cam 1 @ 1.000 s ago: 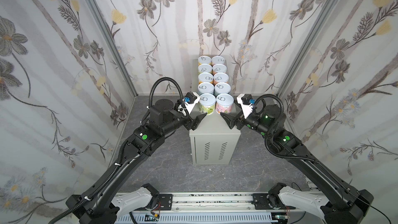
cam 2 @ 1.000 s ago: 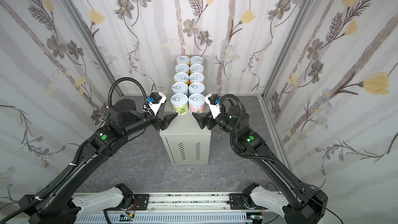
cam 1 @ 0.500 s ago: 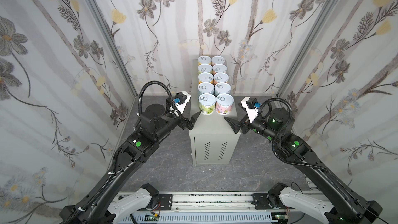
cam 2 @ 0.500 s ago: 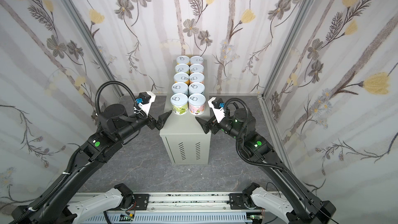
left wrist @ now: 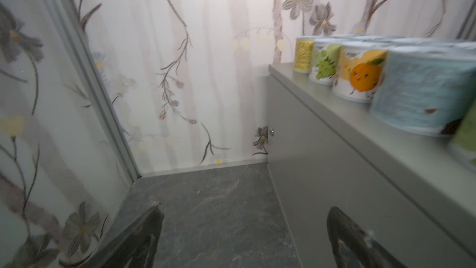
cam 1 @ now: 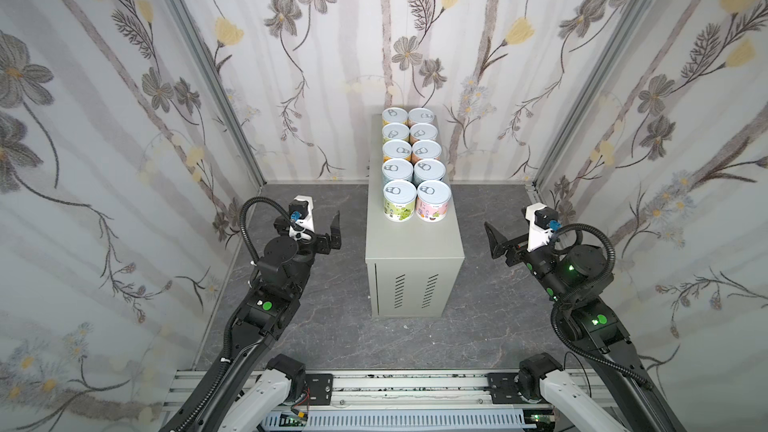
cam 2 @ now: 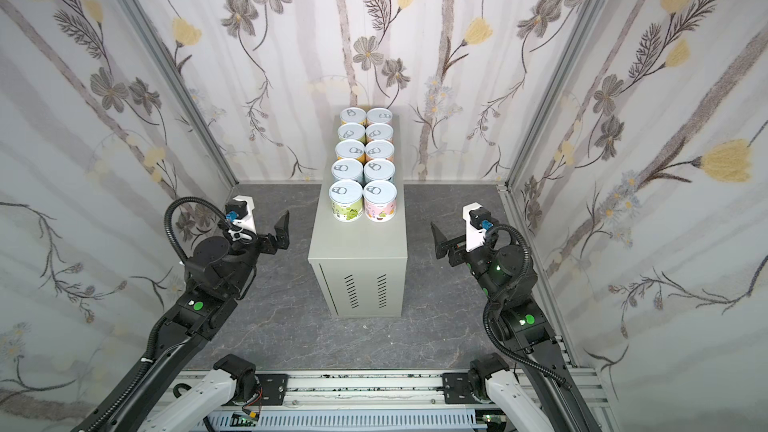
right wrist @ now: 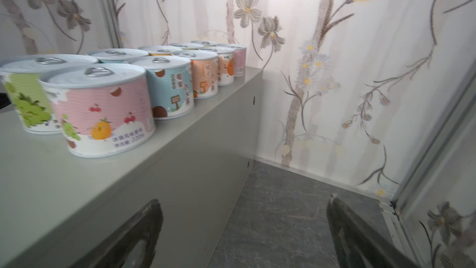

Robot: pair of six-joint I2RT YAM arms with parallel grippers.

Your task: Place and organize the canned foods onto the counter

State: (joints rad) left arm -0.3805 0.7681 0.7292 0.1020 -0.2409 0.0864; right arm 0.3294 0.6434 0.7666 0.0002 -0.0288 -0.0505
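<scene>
Ten short pastel cans with silver lids [cam 1: 417,160] fill the grey-beige metal table [cam 1: 413,238] toward 12 o'clock. Left hand [cam 1: 332,229] at 9, right hand [cam 1: 494,239] at 3 o'clock, both spread, empty: retreat outward, brushing nothing.

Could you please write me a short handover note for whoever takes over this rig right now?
Left pincer: open, empty, beside the counter on its left, touching nothing.
Right pincer: open, empty, on the counter's right, touching nothing.
Canned foods: all ten stand upright on the counter top in two columns of five, running from the back edge forward. The green grape can and pink can form the front pair.
Done: every can placed and lined up; none visible on the floor.
Left: probably nothing; perhaps just park the arms.
</scene>
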